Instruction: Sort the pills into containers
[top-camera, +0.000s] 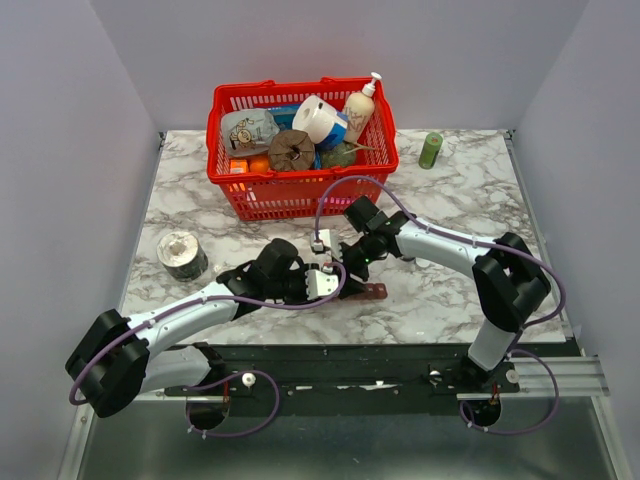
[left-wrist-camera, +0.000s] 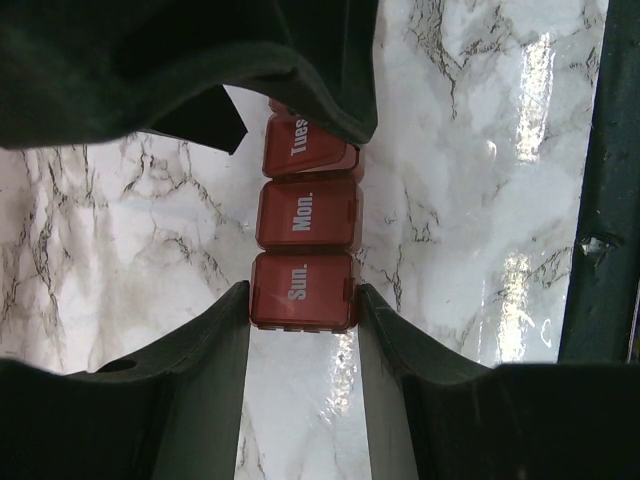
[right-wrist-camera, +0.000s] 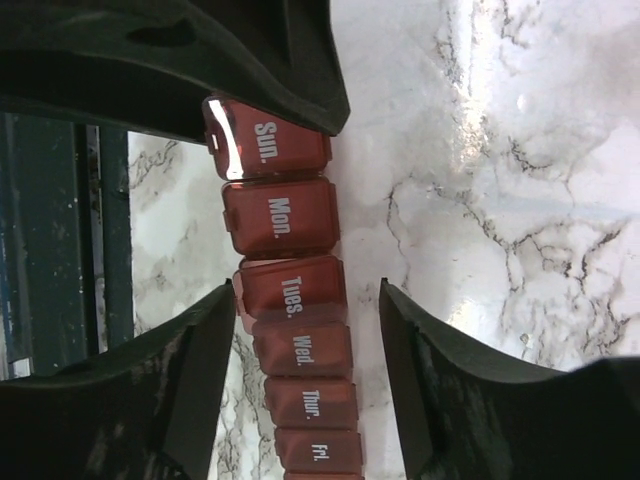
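The pill box (left-wrist-camera: 305, 215) lies flat on the desk (top-camera: 450, 300) near its front edge, and its lids all seem to be shut except "Tues.", which is partly open. The left hand (left-wrist-camera: 303, 292) is clamped across the "Sun." end. The right hand (right-wrist-camera: 305, 290) straddles "Tues." with its fingers apart, one of them touching. The step in hand, I judge, is opening a lid: hold that end steady and lift at the lid's lip rather than squeezing the strip.

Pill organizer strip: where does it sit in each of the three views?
Top external: the pill organizer strip pokes out between the two arms, mostly hidden.
Left wrist: centre, running upward, left pincer clamping its end.
Right wrist: left of centre, running top to bottom, between the right pincer fingers.
Shared landmark: the "Sun." lid, in both wrist views.
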